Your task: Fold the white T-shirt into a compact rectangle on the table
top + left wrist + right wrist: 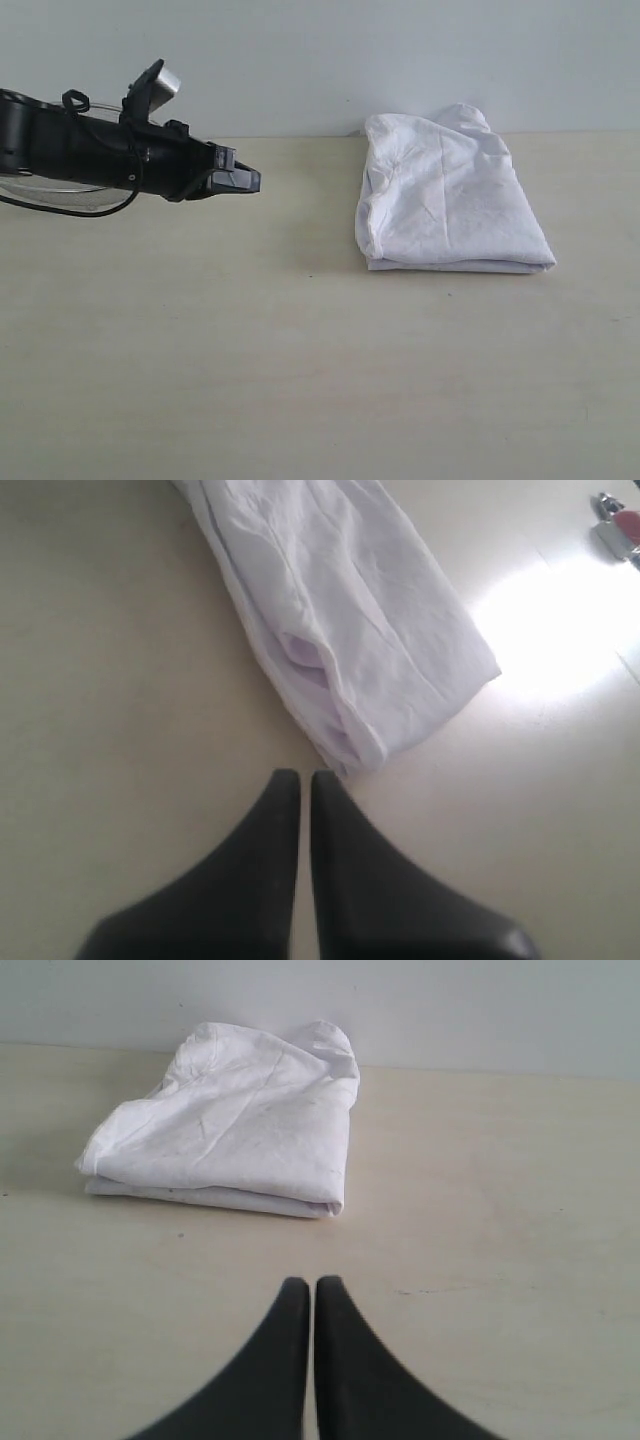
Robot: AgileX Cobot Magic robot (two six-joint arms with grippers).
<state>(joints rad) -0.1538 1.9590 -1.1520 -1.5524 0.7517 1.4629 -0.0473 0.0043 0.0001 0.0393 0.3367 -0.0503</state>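
Holding left pincer (250, 181) pressed fully together, gripping nothing, hanging above the tabletop (200, 360) and pointing toward the white T-shirt (450, 195). Holding right pincer (307, 1282) likewise pressed together and empty, touching no cloth. Lying folded into a layered bundle toward the far side by the wall, right of the left pincer in the exterior view and apart from it. Running its long axis roughly from the near side toward the wall, with a thick folded edge facing the near side. Appearing in the left wrist view with one corner just ahead of the tips; sitting farther ahead and off to one side in the right wrist view. Judging the left arm the nearer, though not seeing the right arm in the exterior view. Looking close to done as a compact rectangle; needing, at most, a tidy of the rumpled far end.
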